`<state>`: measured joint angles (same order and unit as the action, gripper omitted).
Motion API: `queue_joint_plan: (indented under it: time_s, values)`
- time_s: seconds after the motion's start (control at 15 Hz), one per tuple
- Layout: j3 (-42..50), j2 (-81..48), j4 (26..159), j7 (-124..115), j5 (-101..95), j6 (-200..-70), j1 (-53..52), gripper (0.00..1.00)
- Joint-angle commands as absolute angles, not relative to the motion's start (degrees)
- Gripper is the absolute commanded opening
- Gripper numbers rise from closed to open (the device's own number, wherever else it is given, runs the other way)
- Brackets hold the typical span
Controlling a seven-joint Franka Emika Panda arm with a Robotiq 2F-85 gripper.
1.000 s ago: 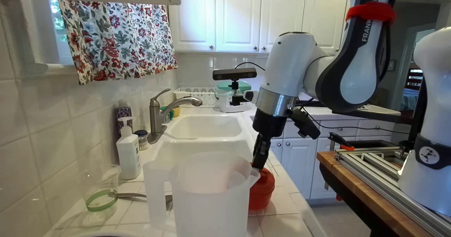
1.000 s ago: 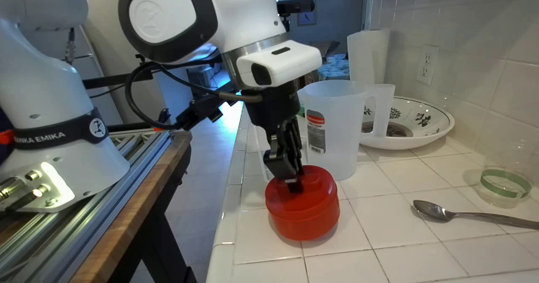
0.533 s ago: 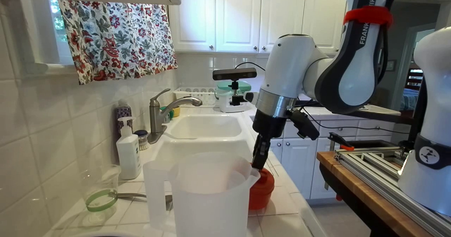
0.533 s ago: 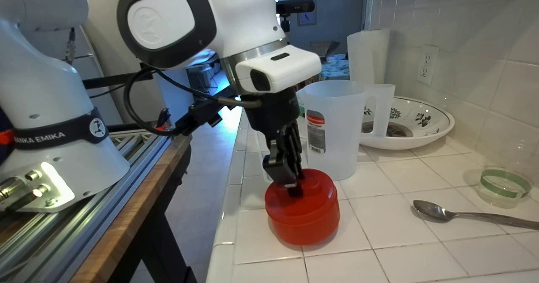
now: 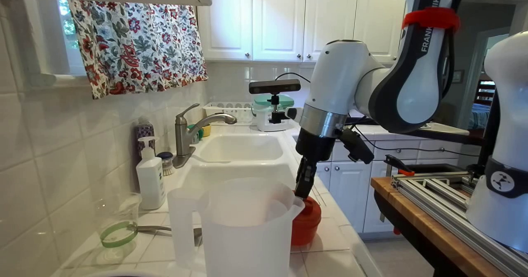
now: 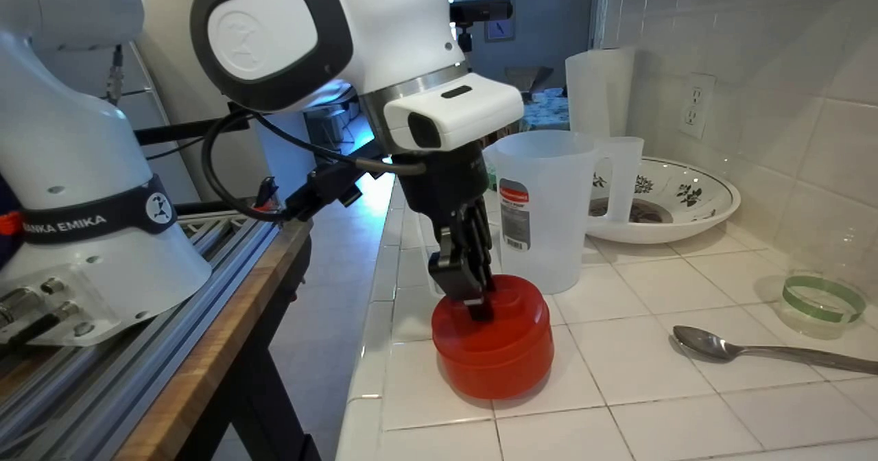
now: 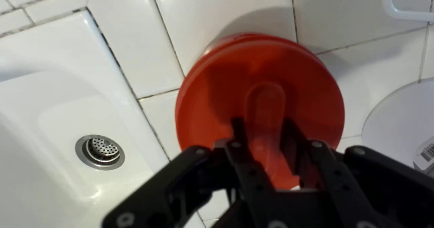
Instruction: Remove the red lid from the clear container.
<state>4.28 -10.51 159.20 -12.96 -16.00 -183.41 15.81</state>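
Wrist view; gripper (image 7: 262,122) straddles ridge (image 7: 265,100).

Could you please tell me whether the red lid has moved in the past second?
Yes, slightly: in an exterior view, the red lid has shifted toward the viewer, nearer the grout line in front.

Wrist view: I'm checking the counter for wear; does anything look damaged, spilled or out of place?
The grout by the sink looks dark and patchy against the white tiles, as if stained. No spill shows, and the red lid has no visible damage.
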Motion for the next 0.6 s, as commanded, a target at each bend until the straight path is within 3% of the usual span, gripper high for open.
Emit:
queue_joint_plan:
  time_s: [0.0, 0.07, 0.13, 0.27, 0.33, 0.47, 0.53]
  values:
    - [4.29, -10.51, 159.20, -12.96, -16.00, -183.41, 15.81, 0.30]
    - [4.29, -10.51, 159.20, -12.96, -16.00, -183.41, 15.81, 0.30]
    - [4.34, -10.52, 159.20, -13.06, -15.97, -183.75, 15.84, 0.55]
    - [4.90, -10.42, 159.21, -8.62, -9.61, -182.50, 14.08, 0.63]
    - [4.29, -11.28, 159.21, -12.80, -14.47, -183.20, 15.61, 0.46]
    - [4.30, -11.55, 159.20, -11.36, -11.80, -183.11, 15.06, 0.61]
    - [4.30, -11.59, 159.20, -11.24, -11.55, -183.10, 14.93, 0.63]
